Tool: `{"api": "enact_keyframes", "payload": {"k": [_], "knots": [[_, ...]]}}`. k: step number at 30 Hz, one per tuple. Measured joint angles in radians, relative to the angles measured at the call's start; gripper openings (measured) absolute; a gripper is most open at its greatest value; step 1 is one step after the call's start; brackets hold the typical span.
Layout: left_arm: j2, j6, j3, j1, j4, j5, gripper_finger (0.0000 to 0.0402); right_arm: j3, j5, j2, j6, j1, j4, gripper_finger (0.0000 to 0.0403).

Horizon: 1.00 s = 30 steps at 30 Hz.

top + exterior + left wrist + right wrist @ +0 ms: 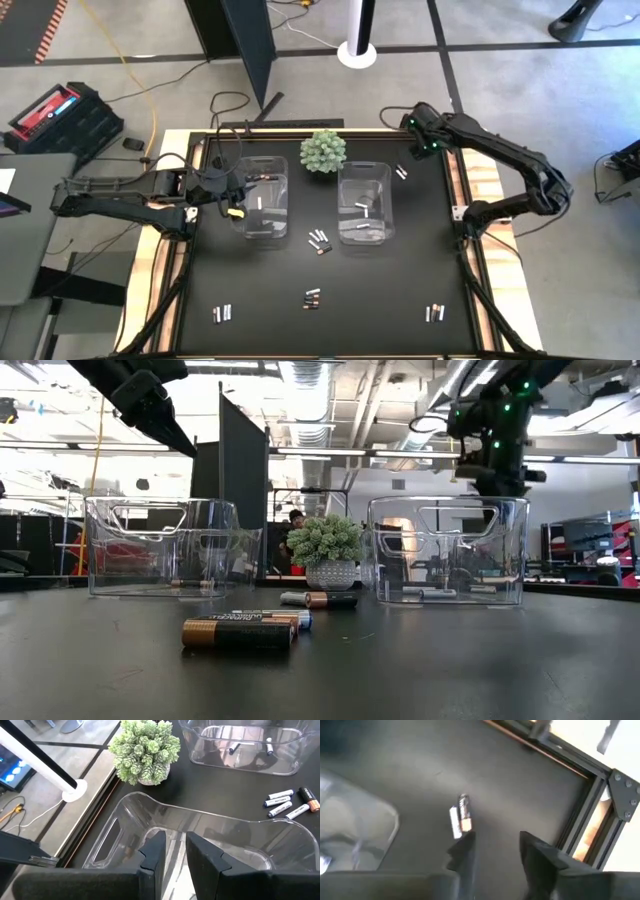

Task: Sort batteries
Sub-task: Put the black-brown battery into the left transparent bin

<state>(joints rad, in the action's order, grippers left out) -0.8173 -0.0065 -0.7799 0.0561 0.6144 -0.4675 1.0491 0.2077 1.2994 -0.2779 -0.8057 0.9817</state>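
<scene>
Small batteries lie in loose groups on the black table: a pair [401, 172] at the far right, a cluster [318, 241] in the middle, and three groups along the near edge [222, 313] [312, 298] [434, 313]. Some are dark with copper ends, others pale. A few batteries lie in the left clear bin [262, 195] and the right clear bin [364, 203]. My left gripper [173, 852] hovers over the left bin, its fingers a narrow gap apart with nothing between them. My right gripper [495, 845] stands open above the far-right pair [460, 819].
A green spiky ball plant [323, 151] in a small pot stands between the bins at the far side. The table's metal frame rail [580, 820] runs close to my right gripper. Bare black table lies between the bins and the near groups of batteries.
</scene>
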Motion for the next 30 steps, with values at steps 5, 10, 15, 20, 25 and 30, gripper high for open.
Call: {"api": "enact_keyframes", "payload": {"k": [5,10,15,20,25,30], "knots": [[0.0,-0.031,0.0,0.0,0.0,0.0,0.0073,-0.02,0.0,-0.001,-0.079,-0.061,-0.094,0.0233],[0.0,-0.043,0.0,0.0,0.0,0.0,0.0073,-0.051,-0.01,0.002,-0.141,-0.105,-0.112,0.0242],[0.0,-0.043,0.0,0.0,0.0,0.0,0.0073,-0.064,-0.056,0.066,-0.136,-0.093,-0.128,0.0232],[0.0,-0.043,0.0,0.0,0.0,0.0,0.0073,-0.064,-0.056,0.179,-0.136,-0.055,-0.189,0.0221],[0.0,-0.043,0.0,0.0,0.0,0.0,0.0073,-0.064,-0.086,0.279,-0.135,-0.04,-0.219,0.0214],[0.0,-0.048,0.0,0.0,0.0,0.0,0.0073,-0.058,-0.145,0.34,-0.137,-0.048,-0.242,0.0208]]}}
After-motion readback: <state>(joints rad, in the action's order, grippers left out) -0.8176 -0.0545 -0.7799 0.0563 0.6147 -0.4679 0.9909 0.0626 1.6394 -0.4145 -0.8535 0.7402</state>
